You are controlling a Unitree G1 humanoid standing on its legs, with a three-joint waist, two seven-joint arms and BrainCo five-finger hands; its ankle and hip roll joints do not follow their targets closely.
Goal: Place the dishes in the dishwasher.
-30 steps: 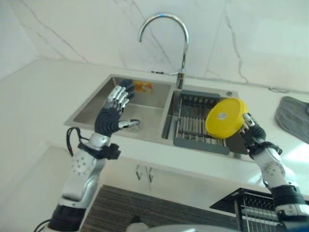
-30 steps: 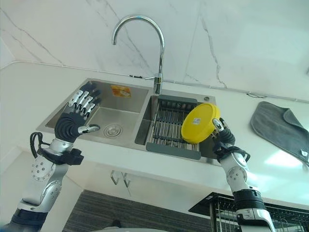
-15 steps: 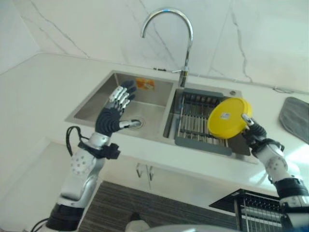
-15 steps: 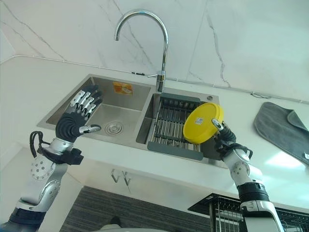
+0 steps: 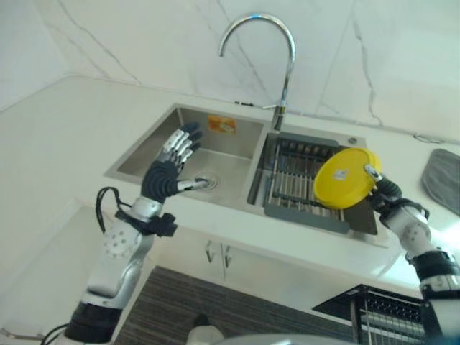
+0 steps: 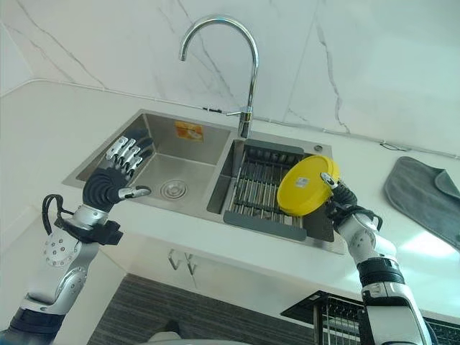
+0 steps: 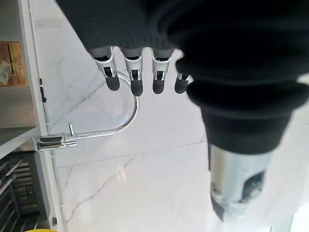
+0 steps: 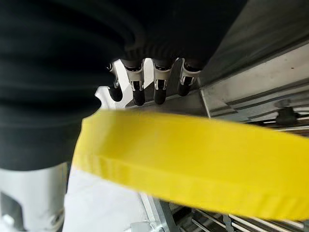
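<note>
A round yellow dish point(image 5: 343, 179) is held on edge above the right sink basin, over the dark drying rack point(image 5: 296, 178). My right hand point(image 5: 388, 196) is at the dish's rim, its fingers spread open; the dish's yellow rim point(image 8: 203, 164) crosses the right wrist view in front of the fingers point(image 8: 139, 89). My left hand point(image 5: 169, 167) hovers open over the front edge of the left basin, fingers straight and raised, holding nothing. In the left wrist view the fingers point(image 7: 136, 77) point at the marble wall.
The steel double sink point(image 5: 208, 154) has a drain point(image 5: 202, 182) in the left basin and a curved tap point(image 5: 277, 65) behind. A grey cloth point(image 5: 445, 180) lies on the white counter at right. A dark wire rack point(image 5: 381, 316) shows below the counter edge at lower right.
The camera has shifted, moving the whole scene. The right hand with the yellow dish has drawn slightly right and back toward the counter edge. The left hand has kept its pose.
</note>
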